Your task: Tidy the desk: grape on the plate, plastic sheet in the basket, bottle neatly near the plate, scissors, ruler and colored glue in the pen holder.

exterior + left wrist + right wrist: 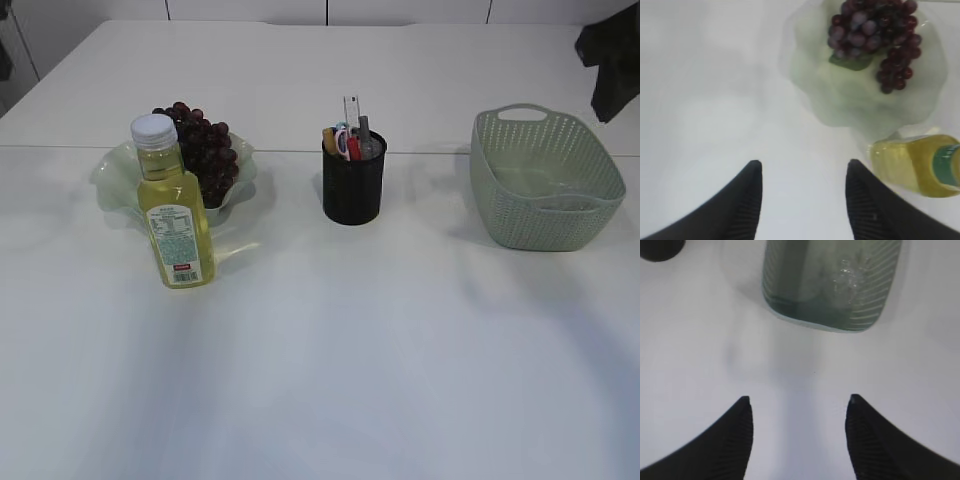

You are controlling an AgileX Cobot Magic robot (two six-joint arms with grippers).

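bottle label print too small to read, no other legible text

Open right gripper w/ basket ahead

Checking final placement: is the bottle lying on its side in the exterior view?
No, the bottle stands upright with its white cap on top, right in front of the plate holding the grapes.
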